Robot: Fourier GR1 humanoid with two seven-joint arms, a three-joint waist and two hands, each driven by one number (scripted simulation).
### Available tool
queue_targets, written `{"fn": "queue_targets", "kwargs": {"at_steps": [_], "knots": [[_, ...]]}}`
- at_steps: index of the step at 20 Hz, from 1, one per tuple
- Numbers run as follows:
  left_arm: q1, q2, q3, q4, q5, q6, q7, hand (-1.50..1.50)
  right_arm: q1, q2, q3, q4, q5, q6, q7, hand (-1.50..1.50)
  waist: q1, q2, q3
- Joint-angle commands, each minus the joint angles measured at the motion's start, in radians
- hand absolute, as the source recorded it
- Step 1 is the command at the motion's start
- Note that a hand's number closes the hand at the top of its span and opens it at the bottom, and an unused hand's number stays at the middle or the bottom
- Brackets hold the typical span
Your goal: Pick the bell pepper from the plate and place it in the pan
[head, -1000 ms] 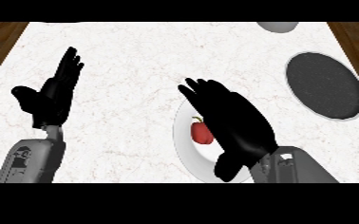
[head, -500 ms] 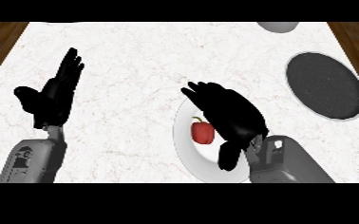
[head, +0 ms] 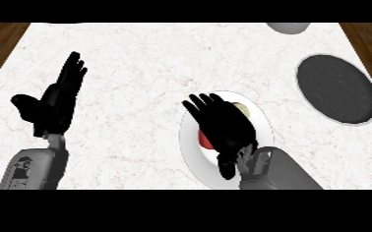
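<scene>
Counter: plate holds bell pepper; pan apart.

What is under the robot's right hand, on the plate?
Under the right hand, a red sliver of the bell pepper shows on the white plate. A pale piece shows beside the fingers. The hand covers most of the pepper.

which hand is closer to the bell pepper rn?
Right. The right hand is spread directly over the bell pepper on the plate, hiding most of it. The left hand rests open, far off at the counter's left side.
</scene>
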Motion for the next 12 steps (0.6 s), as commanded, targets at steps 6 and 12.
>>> {"fn": "queue_targets", "kwargs": {"at_steps": [6, 12], "knots": [[0.055, 0.003, 0.026, 0.010, -0.003, -0.038, -0.061, 0.00, -0.013, 0.002, -0.008, 0.010, 0.102, 0.130, 0.025, -1.50, -0.003, 0.000, 0.000], [-0.010, -0.013, 0.024, -0.002, -0.014, -0.027, 0.019, 0.00, -0.030, 0.077, -0.038, 0.165, 0.177, 0.085, -0.058, -1.50, -0.001, 0.000, 0.000]]}}
